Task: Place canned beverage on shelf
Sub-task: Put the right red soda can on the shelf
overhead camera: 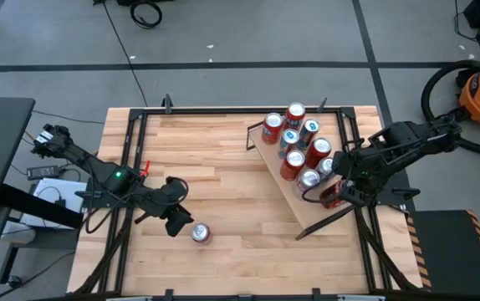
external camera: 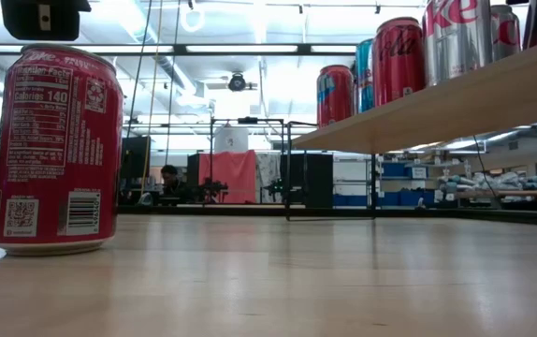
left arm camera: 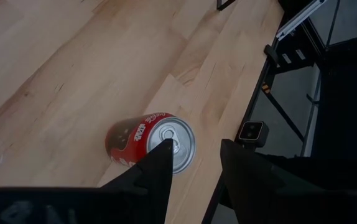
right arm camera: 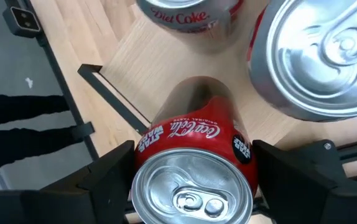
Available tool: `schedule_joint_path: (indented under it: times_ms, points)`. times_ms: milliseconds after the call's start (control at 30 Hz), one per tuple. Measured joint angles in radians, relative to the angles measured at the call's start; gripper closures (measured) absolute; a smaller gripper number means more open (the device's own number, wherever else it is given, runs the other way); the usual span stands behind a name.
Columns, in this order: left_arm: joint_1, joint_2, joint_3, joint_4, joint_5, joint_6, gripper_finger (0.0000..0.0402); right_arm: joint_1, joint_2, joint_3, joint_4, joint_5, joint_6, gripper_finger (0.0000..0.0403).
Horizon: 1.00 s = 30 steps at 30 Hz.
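Right, one red can [overhead camera: 201, 234] stands loose on the table beneath the left gripper [overhead camera: 178, 224], fingers parted, empty; farther off, the right gripper [overhead camera: 338, 194] clasps another can [right arm camera: 194, 168] at the shelf [overhead camera: 286, 197], eight cans [overhead camera: 298, 142] already there

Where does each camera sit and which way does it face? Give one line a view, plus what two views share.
High view: above the table, facing straight down; both arms show, left gripper by a lone can, right gripper at the shelf.
Low view: at tabletop height, facing level across; part of the left arm shows at top left.
Left wrist view: on the left wrist, facing down at the lone can past its own open fingers.
Right wrist view: on the right wrist, facing the red can gripped between its fingers.
Shared: the lone can in high, low and left wrist views.
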Motion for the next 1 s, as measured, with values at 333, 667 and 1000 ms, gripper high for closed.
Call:
schedule_joint_path:
  times_ms: [333, 667, 1000]
  points:
    - [0.000, 0.000, 0.000, 0.000, 0.000, -0.001, 0.0258, 0.000, -0.018, -0.055, 0.017, -0.006, -0.024, 0.0096]
    - [0.000, 0.000, 0.000, 0.000, 0.000, -0.015, 0.0258, 0.000, -0.078, -0.089, 0.005, -0.017, 0.038, 0.0096]
    - [0.000, 0.000, 0.000, 0.000, 0.000, -0.016, 0.0258, 0.000, -0.098, -0.091, -0.004, 0.006, 0.049, 0.0096]
